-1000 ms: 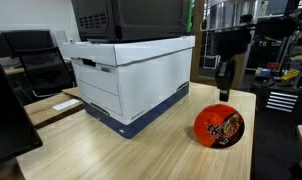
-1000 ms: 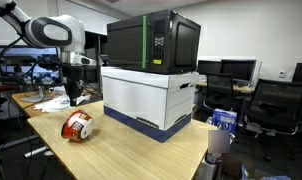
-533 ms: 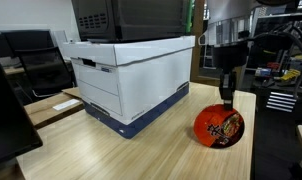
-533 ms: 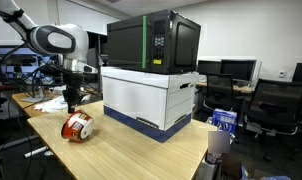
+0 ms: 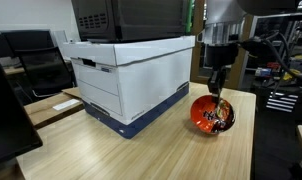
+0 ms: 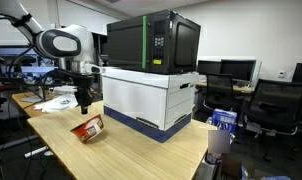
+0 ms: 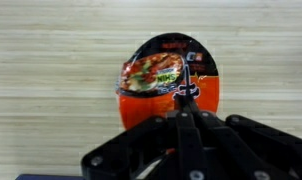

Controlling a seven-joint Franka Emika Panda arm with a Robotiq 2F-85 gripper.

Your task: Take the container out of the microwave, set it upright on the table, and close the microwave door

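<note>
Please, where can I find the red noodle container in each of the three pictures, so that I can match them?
In an exterior view: the container lies on the table, right of the white box.
In an exterior view: the container lies left of that box.
Wrist view: it is in the middle, at the gripper tips.
Shared landmark: the light wood table under it, in all three.

The table [image 5: 111, 150] carries several things, among them the container [image 5: 211, 113] and a white-and-blue box [image 5: 131, 70].
</note>
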